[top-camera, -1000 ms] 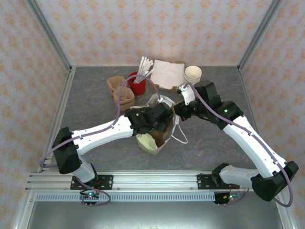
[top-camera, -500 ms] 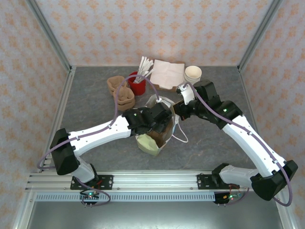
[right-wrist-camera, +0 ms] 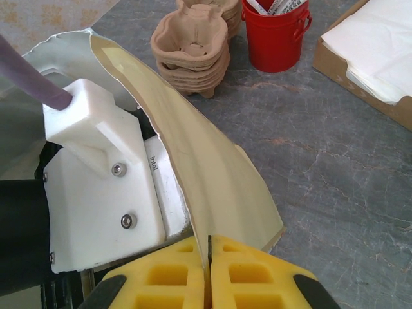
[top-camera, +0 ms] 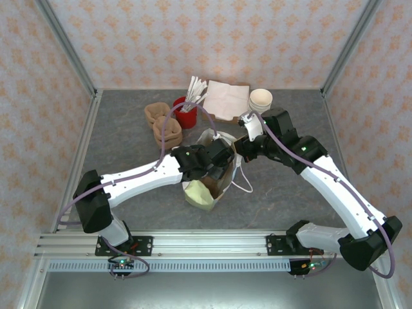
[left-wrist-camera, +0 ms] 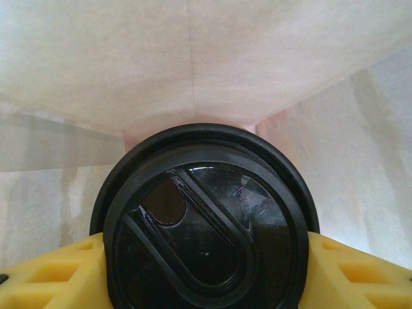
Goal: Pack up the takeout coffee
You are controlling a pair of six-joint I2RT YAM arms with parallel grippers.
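Takeout coffee point(left-wrist-camera: 207, 238) gripped between left jaws, inside white bag point(left-wrist-camera: 193, 64)

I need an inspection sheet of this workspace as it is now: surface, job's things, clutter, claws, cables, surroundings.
Surface: grey stone-look table, no spills seen.
Job's things: takeout coffee, black lid on, inside the paper bag.
Clutter: pulp carriers, red tub, napkin box, cup stack, all behind the bag.
Claws: left claw grips the coffee inside the bag; right claw pinches the bag's rim.
Cables: purple cable along each arm; no snag seen.
Surroundings: patterned walls, metal rail at near edge.
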